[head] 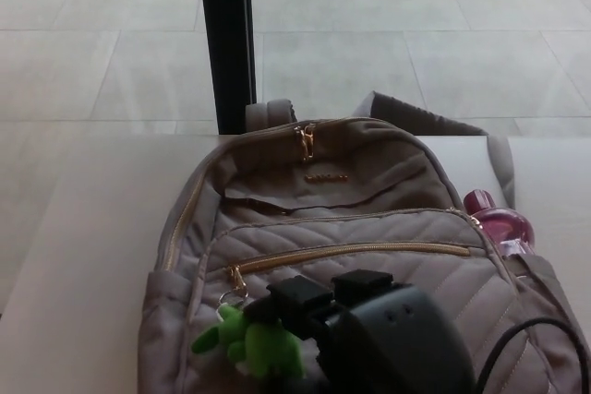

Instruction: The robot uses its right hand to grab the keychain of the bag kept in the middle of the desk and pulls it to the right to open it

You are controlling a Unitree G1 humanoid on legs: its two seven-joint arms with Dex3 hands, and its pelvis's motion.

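A grey-beige quilted backpack (332,237) lies on its back on the pale surface (83,256), filling the centre and lower half of the frame, with its top handle toward the upper centre. A gold zip line (355,251) runs across the front pocket from lower left to right of centre; it reads as closed along its visible length. The gold zip pull (236,280) sits at the left end of that line.

Below the pull, at lower left of centre, hangs the green plush keychain (254,346), resting on the pocket fabric.

The right hand (319,306) enters from the lower right edge, its grey wrist housing low in the frame. Its black fingers (297,298) reach left and meet the upper right side of the keychain. Whether they are closed on it cannot be told; the contact area is dark and partly hidden.

A pink bottle (499,220) stands in the side pocket at the right of the frame. A black post (227,39) rises at upper left of centre, against the tiled floor (416,34).
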